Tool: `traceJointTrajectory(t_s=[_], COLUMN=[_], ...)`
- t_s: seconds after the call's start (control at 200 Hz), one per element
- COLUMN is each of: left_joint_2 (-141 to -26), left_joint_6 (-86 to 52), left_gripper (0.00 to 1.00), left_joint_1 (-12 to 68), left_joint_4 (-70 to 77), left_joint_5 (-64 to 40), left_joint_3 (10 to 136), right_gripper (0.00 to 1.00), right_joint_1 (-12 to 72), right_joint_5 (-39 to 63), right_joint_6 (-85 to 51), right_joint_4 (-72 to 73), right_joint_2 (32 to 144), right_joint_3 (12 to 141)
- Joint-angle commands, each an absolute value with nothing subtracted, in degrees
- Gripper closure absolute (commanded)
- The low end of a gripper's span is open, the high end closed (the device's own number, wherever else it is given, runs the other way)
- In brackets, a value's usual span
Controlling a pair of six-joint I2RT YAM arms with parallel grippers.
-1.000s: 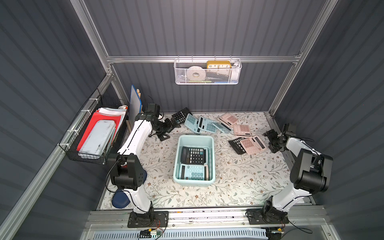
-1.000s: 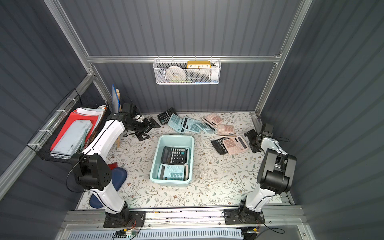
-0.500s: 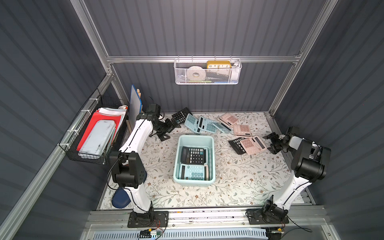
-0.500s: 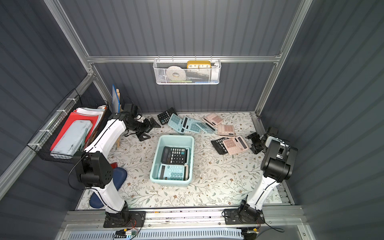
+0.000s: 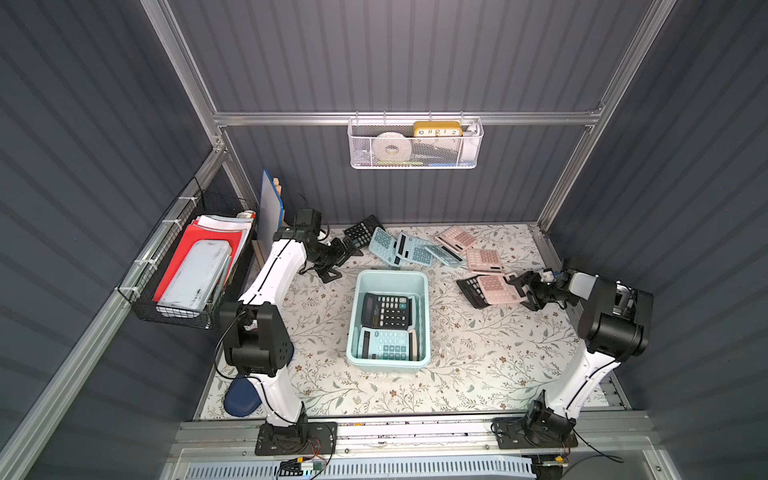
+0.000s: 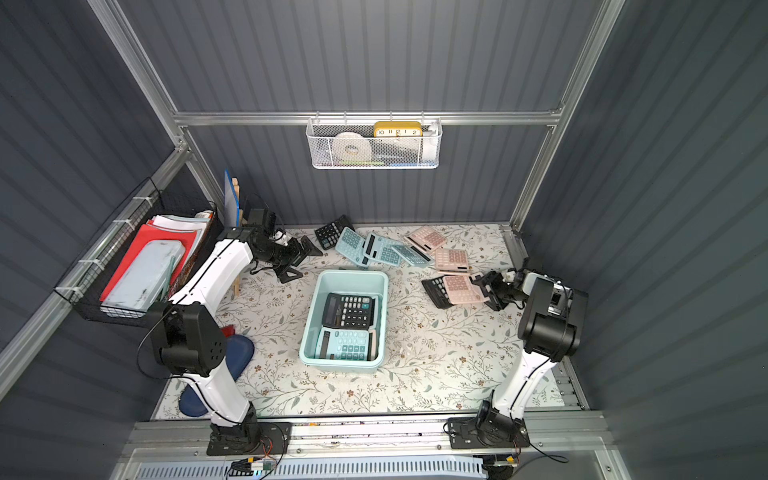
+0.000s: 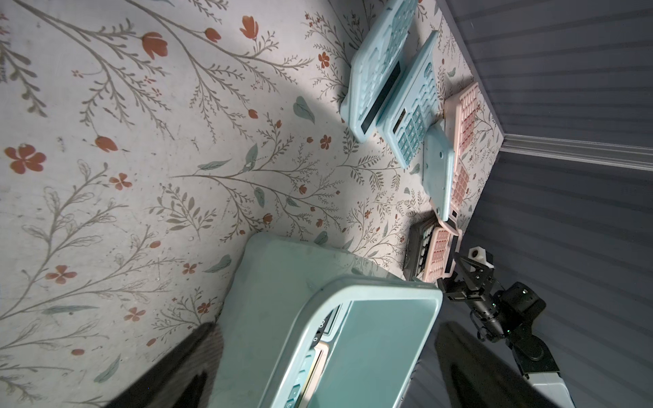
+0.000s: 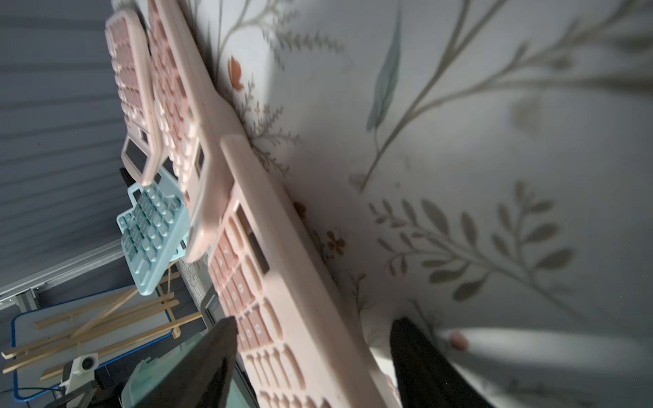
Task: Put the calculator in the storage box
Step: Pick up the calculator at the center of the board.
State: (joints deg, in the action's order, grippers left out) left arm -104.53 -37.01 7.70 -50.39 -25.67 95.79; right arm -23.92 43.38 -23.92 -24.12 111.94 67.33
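Calculator clutter [image 5: 415,251] between storage box [image 5: 392,274] and back wall [image 5: 415,195]

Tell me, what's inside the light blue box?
The storage box holds a black calculator and a blue calculator. A pink edge peeks out beneath the blue one; the rest of it, and the box floor under them, is covered.

The floral-clothed table [image 5: 478,374] carries a mint storage box [image 5: 386,366] at its middle, a black calculator [image 5: 360,232] and overlapping pale blue calculators [image 5: 413,250] along its back edge, pink calculators [image 5: 483,260] toward the back right corner, another pink calculator [image 5: 496,289] overlapping a second black calculator [image 5: 467,291] near the right edge, and a dark blue pad [image 5: 239,402] at the front left corner.
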Motion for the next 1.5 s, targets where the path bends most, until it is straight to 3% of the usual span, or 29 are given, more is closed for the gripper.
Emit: traceJointTrajectory(t_s=[0.0,0.105,0.205,0.37,1.061,1.251,1.496], left_joint_2=[-105.1,-104.6,-104.2,-103.7,-103.2,-104.2,-104.2], left_joint_6=[-35.5,-35.4,-35.4,-35.3,-35.0,-34.7,-35.1], left_gripper=[0.01,0.01,0.01,0.01,0.01,0.01,0.01], left_joint_1=[7.4,7.4,7.3,7.3,7.3,7.4,7.4], left_joint_4=[-51.1,-51.2,-51.4,-52.0,-54.7,-55.3,-55.1], left_joint_5=[-27.2,-27.1,-27.2,-26.7,-24.7,-24.5,-24.7], left_joint_3=[95.1,94.5,94.1,94.2,95.7,97.1,96.7], right_gripper=[0.33,0.35,0.28,0.25,0.17,0.26,0.42], right_joint_1=[-22.4,-22.4,-23.1,-24.7,-30.3,-30.3,-29.5], right_joint_5=[44.8,42.2,38.8,35.5,32.7,42.2,45.2], right_joint_6=[-20.7,-20.3,-21.1,-21.5,-21.7,-20.6,-17.6], right_joint_4=[-30.0,-30.1,-29.9,-30.2,-30.9,-29.7,-32.2], right_joint_2=[111.4,109.0,107.7,108.7,110.3,116.5,120.2], right_joint_3=[65.3,64.1,64.0,66.1,71.2,74.1,76.2])
